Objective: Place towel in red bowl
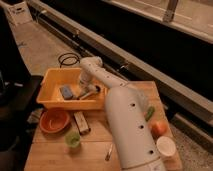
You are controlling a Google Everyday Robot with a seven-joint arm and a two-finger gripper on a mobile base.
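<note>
**Desk:** What's nearest on your feed?

**Operator:** I've got the front of the wooden counter point(55, 160). A slim little tool point(108, 152) lies on it, with a white cup point(166, 146) at the right corner. A green cup point(73, 139) stands left of the arm point(127, 125), whose thick white body fills the middle of my view.

**Desk:** And the red bowl?

**Operator:** The red bowl point(54, 120) sits just behind the green cup, near the left edge, with a brown block point(81, 122) just beside it. Over on the right I see an orange point(158, 128) and something green point(150, 112).

**Desk:** Where's the towel?

**Operator:** Further back, inside the yellow bin point(55, 103). The towel point(91, 93) lies crumpled in the right part, pale grey, with a dark blue block point(66, 91) to its left. It is well apart from the bowl.

**Desk:** The claw?

**Operator:** The claw point(85, 86) is down in the bin, right at the towel and apparently touching it. I cannot tell whether it is apart or together, or whether it has hold of the cloth.

**Desk:** Beyond that?

**Operator:** A black cable coil point(69, 59) on the floor behind the bin.
</note>
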